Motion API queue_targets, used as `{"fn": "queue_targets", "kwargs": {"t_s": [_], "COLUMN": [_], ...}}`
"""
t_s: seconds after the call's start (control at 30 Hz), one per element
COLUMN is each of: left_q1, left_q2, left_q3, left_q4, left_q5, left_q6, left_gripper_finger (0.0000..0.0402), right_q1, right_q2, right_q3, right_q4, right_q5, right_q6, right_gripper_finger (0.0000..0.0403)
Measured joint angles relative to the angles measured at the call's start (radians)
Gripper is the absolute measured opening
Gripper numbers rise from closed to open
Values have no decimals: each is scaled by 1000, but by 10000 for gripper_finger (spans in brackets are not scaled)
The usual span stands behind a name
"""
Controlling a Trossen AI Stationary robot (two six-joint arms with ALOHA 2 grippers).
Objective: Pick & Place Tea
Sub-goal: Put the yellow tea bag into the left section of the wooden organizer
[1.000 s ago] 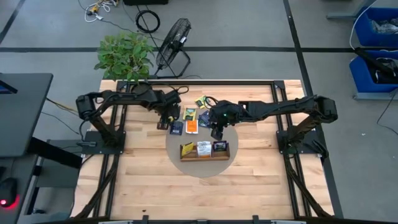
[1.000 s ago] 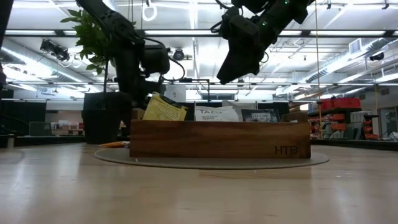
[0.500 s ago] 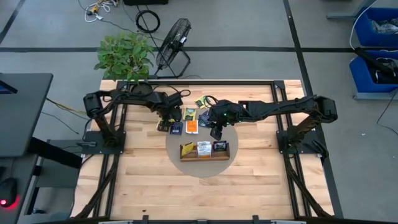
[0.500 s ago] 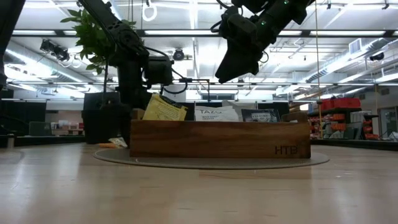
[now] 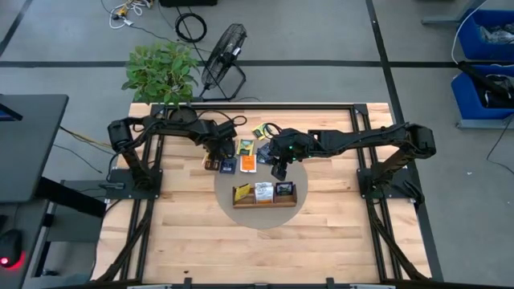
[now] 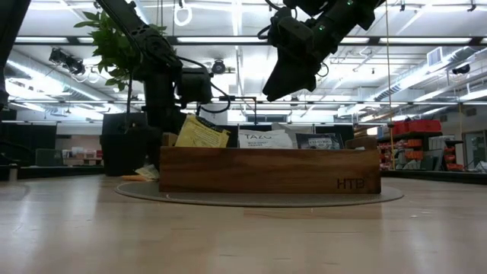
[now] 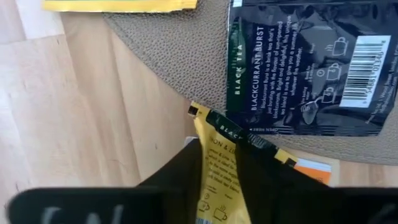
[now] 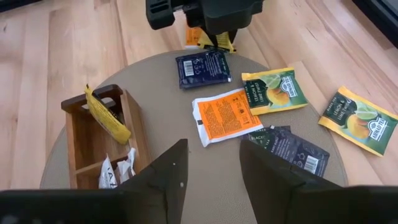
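Pale wooden table point(image 5: 185, 241) carries a round mat where a yellow tea packet point(image 7: 219, 163) lies at the mat's edge, just beside a dark blue packet point(image 7: 311, 68). Since a moment ago the left tool point(image 7: 217, 180) has dropped onto it and narrowed from half open to nearly closed around the yellow packet, so a lift toward the wooden tray point(image 5: 263, 201) looks next. Above the mat, the right tool point(image 8: 211, 171) hovers with fingers apart, holding nothing
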Motion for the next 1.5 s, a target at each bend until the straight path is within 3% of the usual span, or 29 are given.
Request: {"fn": "queue_targets", "kwargs": {"t_s": [0.33,0.57,0.77,1.07,1.27,1.5], "left_q1": [-2,-23,-60,-131,-140,-136], "left_q2": [-20,-110,-208,-384,-480,-506], "left_q3": [-2,-4,-3,-2,-2,-1], "left_q4": [-54,-69,-73,-50,10,96], "left_q5": [-29,-117,-122,-113,55,287], "left_q6": [1,0,-39,-156,-245,-361], "left_gripper_finger": [8,8,5,3,3,3], "right_q1": [0,0,0,0,7,65], "right_q2": [0,0,0,0,0,0], "right_q3": [0,0,0,0,0,0], "right_q4": [2,17,16,54,89,165], "right_q5": [0,0,0,-16,-17,25], "right_q6": [0,0,-12,-156,-301,-634], "right_gripper_finger": [152,152,152,152,152,152]}}
